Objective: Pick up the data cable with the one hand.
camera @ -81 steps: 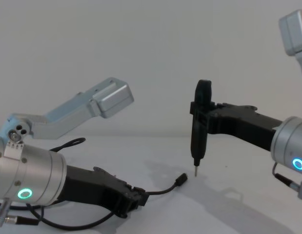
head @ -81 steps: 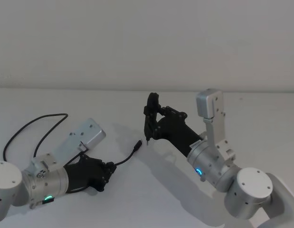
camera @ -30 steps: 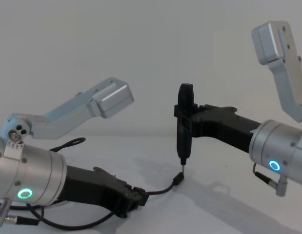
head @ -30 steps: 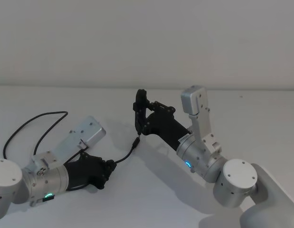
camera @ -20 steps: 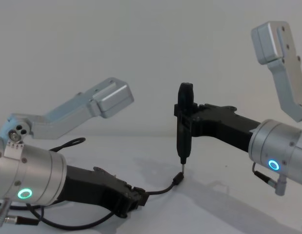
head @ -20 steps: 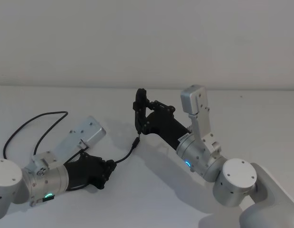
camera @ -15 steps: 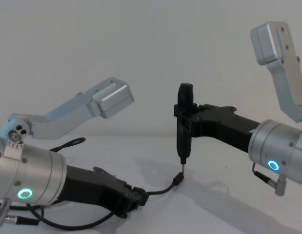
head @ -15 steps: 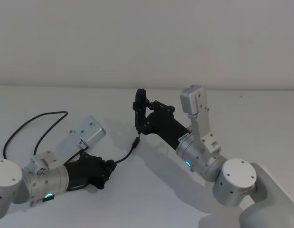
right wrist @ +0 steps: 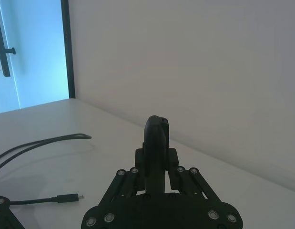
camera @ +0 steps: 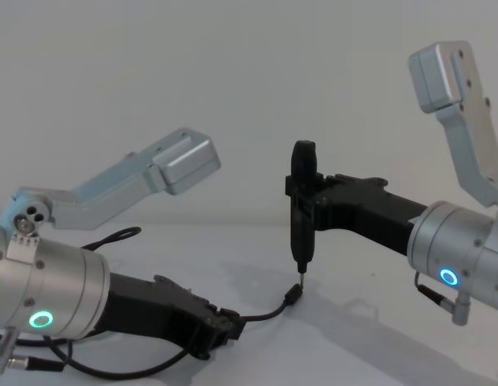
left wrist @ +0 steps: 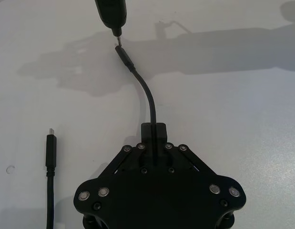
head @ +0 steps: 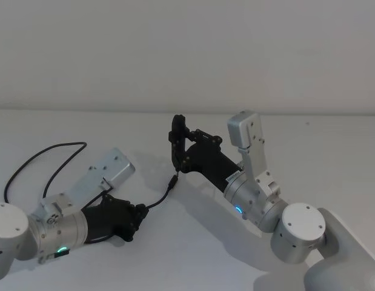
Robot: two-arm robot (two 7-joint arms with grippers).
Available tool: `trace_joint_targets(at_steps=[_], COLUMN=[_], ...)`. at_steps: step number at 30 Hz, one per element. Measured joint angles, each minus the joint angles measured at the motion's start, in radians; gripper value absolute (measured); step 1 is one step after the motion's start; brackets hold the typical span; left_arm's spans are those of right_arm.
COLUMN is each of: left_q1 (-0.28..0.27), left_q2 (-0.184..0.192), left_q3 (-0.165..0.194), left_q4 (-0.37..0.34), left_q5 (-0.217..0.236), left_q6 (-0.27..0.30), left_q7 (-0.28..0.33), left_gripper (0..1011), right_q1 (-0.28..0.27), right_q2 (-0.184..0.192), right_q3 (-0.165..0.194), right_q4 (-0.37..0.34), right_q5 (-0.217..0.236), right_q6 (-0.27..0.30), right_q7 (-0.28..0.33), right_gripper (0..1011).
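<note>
- Head view: my left gripper (head: 139, 213) lies low on the white table (head: 193, 254), jaws clamped on the data cable (head: 155, 200) near its plug.
- Left wrist view: plug (left wrist: 125, 58) points forward, meeting the stick tool (left wrist: 111, 13).
- Chest view: my right gripper (camera: 313, 203) grips that tool upright.

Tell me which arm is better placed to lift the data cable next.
Left. Its pincer is already shut on the data cable low over the table, while the right pincer is occupied holding the upright stick tool over the cable's plug.
</note>
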Motion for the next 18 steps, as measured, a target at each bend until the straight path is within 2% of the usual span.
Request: trace_joint_targets(at_steps=[18], left_q1=[0.0], left_q2=[0.0], left_q3=[0.0], left_q4=[0.0], left_q5=[0.0], left_q6=[0.0], left_q7=[0.0], left_gripper=[51], right_q1=[0.003], right_q2=[-0.001], right_q3=[-0.001], right_q4=[0.008], right_q5=[-0.007], right_q6=[-0.01], right_q7=[0.002], right_gripper=[274])
